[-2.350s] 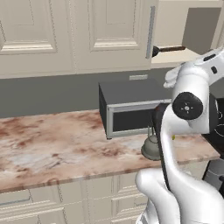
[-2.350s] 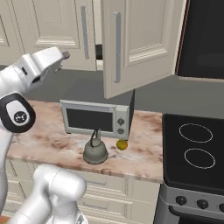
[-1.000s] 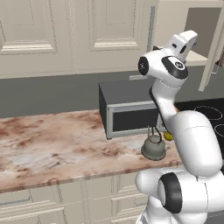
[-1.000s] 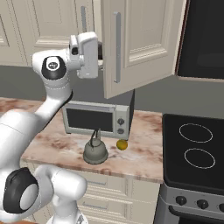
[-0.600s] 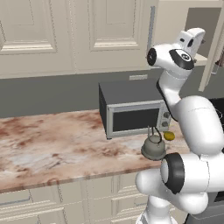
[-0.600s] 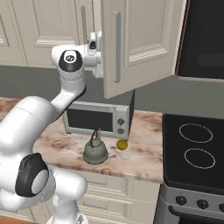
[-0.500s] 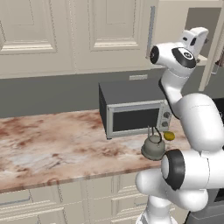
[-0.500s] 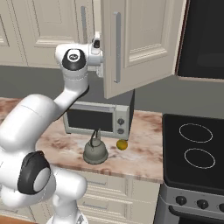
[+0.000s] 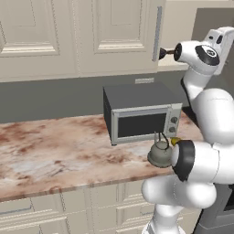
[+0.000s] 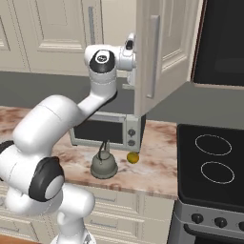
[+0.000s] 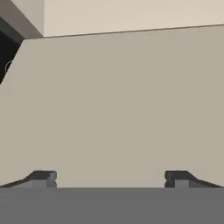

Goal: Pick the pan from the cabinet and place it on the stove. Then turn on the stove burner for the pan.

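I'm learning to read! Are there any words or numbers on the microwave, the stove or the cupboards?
No readable text anywhere.
Microwave: round knobs beside the window, unlabelled.
Stove: thin white rings and plain dark knobs, no numbers.
Cabinet doors and kettle: blank.

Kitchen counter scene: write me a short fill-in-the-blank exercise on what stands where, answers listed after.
1. The grey kettle stands on the counter in front of the ____.
2. The small yellow fruit lies between the kettle and the ____.
3. The cabinet door above the counter hangs ____.
4. The gripper has its jaws ____.

Answers: microwave; stove; open; open
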Available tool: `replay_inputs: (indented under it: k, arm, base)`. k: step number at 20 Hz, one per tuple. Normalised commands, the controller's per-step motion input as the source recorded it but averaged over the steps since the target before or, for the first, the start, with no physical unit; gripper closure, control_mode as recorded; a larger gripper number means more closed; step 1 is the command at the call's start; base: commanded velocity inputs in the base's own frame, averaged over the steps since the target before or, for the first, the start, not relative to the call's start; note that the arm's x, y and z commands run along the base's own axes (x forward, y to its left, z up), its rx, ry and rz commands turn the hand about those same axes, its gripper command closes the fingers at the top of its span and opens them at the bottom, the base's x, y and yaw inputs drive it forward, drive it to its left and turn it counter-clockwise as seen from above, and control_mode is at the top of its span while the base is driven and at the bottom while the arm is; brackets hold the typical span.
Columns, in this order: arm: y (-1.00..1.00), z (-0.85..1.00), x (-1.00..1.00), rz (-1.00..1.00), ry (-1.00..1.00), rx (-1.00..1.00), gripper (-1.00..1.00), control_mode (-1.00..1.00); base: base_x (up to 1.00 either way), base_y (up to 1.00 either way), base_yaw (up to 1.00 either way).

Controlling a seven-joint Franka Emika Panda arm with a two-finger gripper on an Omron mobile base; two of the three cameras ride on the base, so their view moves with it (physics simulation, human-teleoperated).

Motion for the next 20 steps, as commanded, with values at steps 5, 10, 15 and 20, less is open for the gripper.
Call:
replay_inputs:
  k: [5,10,15,20]
  arm:
    - [-0.97,0.00,0.00,-0.09,0.14,0.00,-1.00,-1.00]
    - [-0.79,-0.06,0.02,-0.04,0.13,0.07,-1.00,-1.00]
    - [-0.32,-0.04,-0.03,0.00,0.02,0.09,-1.00,-1.00]
    - [0.42,-0.02,-0.26,0.00,-0.07,0.04,-1.00,-1.00]
  base:
    - [0.00,0.00,0.00]
    - [0.00,0.00,0.00]
    - [0.00,0.00,0.00]
    - [0.00,0.00,0.00]
